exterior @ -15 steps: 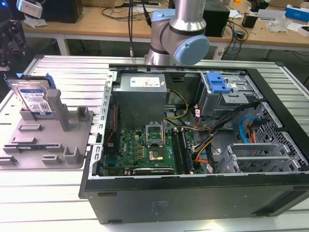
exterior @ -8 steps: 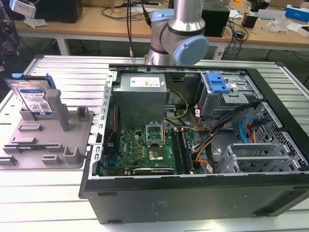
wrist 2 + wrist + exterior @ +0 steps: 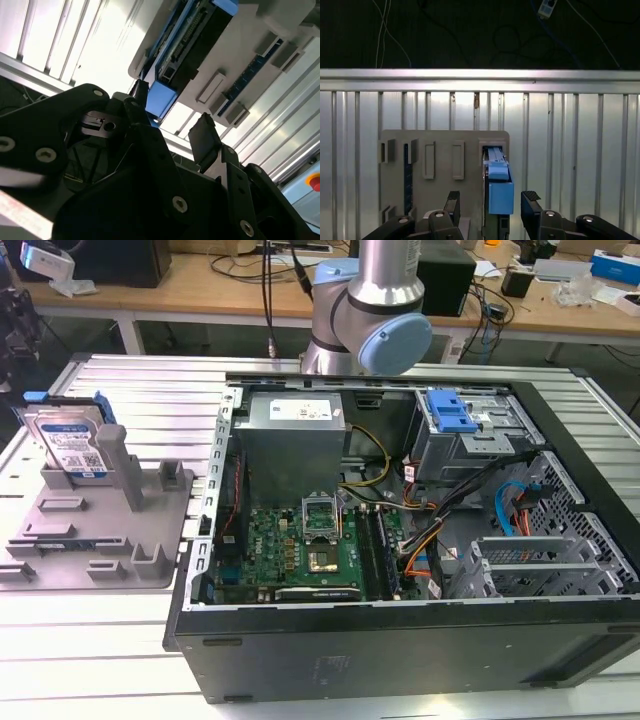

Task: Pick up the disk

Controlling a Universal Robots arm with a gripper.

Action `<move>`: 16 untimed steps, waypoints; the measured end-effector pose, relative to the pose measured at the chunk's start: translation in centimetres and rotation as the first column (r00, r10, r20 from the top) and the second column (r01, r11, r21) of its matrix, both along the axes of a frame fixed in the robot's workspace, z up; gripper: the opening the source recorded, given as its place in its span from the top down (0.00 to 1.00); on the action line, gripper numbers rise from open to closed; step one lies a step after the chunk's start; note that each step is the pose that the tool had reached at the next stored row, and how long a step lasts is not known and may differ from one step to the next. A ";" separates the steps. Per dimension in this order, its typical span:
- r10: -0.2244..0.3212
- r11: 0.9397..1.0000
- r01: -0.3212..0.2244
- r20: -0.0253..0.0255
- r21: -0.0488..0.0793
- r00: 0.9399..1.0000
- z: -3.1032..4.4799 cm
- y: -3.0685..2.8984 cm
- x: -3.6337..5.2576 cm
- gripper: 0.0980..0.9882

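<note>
The disk (image 3: pixel 72 440) is a silver hard drive with a white-and-blue label and blue trim. It stands on edge in the grey holder tray (image 3: pixel 100 535) at the exterior view's left. In the first wrist view my gripper (image 3: pixel 491 202) is open, with a black finger on each side of the disk's blue end (image 3: pixel 500 192); the fingers are apart from it. The second wrist view shows the same open gripper (image 3: pixel 172 120) with the disk's blue trim (image 3: pixel 161 99) and dark edge beyond the fingertips. How far the fingers are from the disk I cannot tell.
An open computer case (image 3: pixel 400 520) with motherboard, cables and a blue-handled drive bay (image 3: pixel 450 412) lies in the middle of the ribbed metal table (image 3: pixel 120 640). The arm's joints (image 3: pixel 370 310) rise behind the case. Cluttered benches stand at the back.
</note>
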State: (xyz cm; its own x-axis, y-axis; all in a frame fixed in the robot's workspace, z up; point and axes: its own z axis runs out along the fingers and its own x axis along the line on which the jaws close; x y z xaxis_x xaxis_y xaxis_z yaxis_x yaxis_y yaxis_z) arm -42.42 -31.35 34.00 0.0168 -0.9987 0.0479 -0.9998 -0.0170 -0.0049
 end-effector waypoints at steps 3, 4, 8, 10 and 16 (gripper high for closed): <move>-0.006 1.000 0.006 0.000 0.000 1.000 -0.05 0.01 -0.01 0.43; -0.006 1.000 0.006 0.000 0.000 1.000 -0.05 0.01 -0.01 0.43; -0.006 1.000 0.006 0.000 0.000 1.000 -0.12 0.06 0.00 0.43; -0.006 1.000 0.006 0.000 0.000 1.000 -0.22 0.22 0.00 0.43; -0.007 1.000 0.007 0.000 0.000 1.000 -0.70 0.23 0.00 0.43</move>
State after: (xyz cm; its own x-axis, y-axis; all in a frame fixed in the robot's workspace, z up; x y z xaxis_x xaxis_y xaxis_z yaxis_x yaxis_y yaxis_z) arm -42.42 -31.13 33.30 0.0096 -0.9988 0.0479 -0.9999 -0.0099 -0.0049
